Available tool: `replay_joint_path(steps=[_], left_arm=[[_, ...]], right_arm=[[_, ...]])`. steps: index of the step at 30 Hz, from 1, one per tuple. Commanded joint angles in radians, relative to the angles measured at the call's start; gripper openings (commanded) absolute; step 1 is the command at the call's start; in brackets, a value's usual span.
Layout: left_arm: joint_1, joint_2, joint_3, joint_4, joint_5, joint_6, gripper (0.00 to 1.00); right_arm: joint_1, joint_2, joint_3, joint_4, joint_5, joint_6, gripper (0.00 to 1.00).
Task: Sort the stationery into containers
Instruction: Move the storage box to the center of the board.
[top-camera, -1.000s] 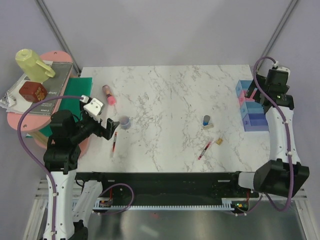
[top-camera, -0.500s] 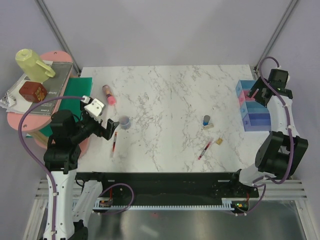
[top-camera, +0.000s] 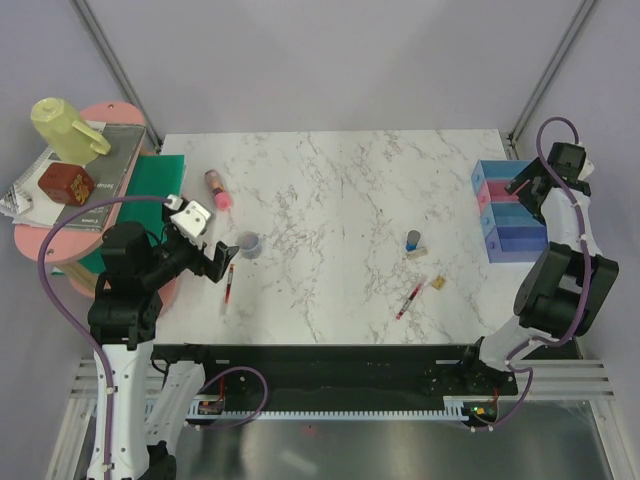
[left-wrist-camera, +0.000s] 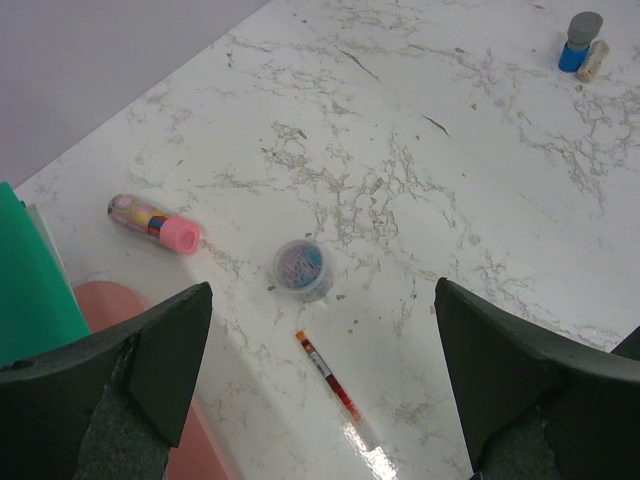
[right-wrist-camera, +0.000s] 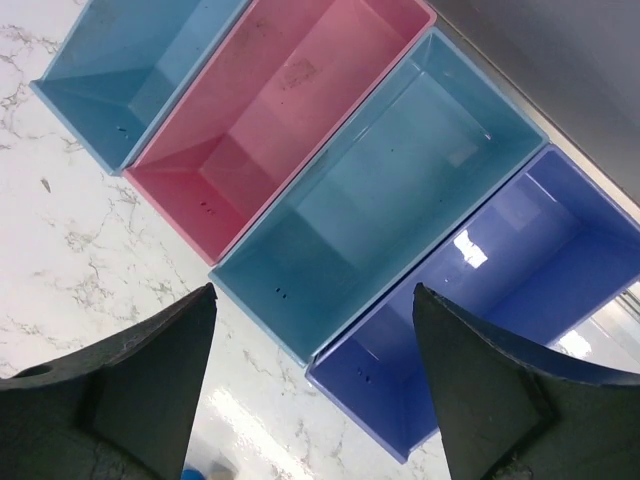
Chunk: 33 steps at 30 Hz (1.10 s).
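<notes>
Hovering well above the left part of the marble worktop (top-camera: 340, 180), your left tool (top-camera: 220, 260) has its jaws spread wide and grips nothing. Its wrist view looks down on several items. One thin red pen (left-wrist-camera: 328, 375) lies flat between the fingers. The round blue-grey roll (left-wrist-camera: 303, 268) sits just beyond the pen's far tip. The pink glue-stick tube (left-wrist-camera: 155, 222) lies on its side farther off to the left, near the worktop's edge.

Your right tool (top-camera: 525, 186) hangs above the row of bins (top-camera: 505, 212) at the right edge of the worktop, jaws also wide apart and carrying nothing. From its wrist camera you see straight into all four joined bins: blue bin (right-wrist-camera: 140, 70), pink bin (right-wrist-camera: 290, 110), light blue bin (right-wrist-camera: 390, 190) and violet-blue bin (right-wrist-camera: 500, 300), each showing a bare floor.

Between the two arms, right of centre, the small blue dark-topped piece (top-camera: 413, 240) stands upright with a small pale item touching its near side; you cannot tell what that is. Nearer you, the second red pen (top-camera: 410, 298) lies at a slant, and the tiny tan block (top-camera: 438, 284) sits just beside its far end.
</notes>
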Motion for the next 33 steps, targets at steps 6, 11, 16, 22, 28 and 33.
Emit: replay_joint_path(steps=[6, 11, 16, 22, 28, 33], left_arm=[[0.001, -0.016, -0.001, -0.001, 0.028, 0.070, 1.00], [0.001, -0.025, -0.003, -0.012, 0.017, 0.089, 1.00], [0.000, -0.019, 0.000, -0.021, 0.016, 0.092, 1.00], [0.000, -0.013, 0.010, -0.025, 0.004, 0.098, 1.00], [0.000, -0.013, 0.008, -0.031, 0.000, 0.099, 1.00], [0.000, -0.014, 0.007, -0.035, 0.000, 0.098, 1.00]], right_arm=[[-0.009, 0.084, 0.025, 0.093, 0.021, 0.061, 0.86], [-0.009, 0.130, 0.043, 0.124, 0.031, 0.059, 0.84], [-0.009, 0.164, 0.063, 0.148, 0.031, 0.064, 0.82], [-0.007, 0.198, 0.072, 0.188, 0.025, 0.062, 0.79], [0.003, 0.216, 0.061, 0.216, 0.043, 0.062, 0.75], [0.011, 0.221, 0.043, 0.234, 0.057, 0.057, 0.69]])
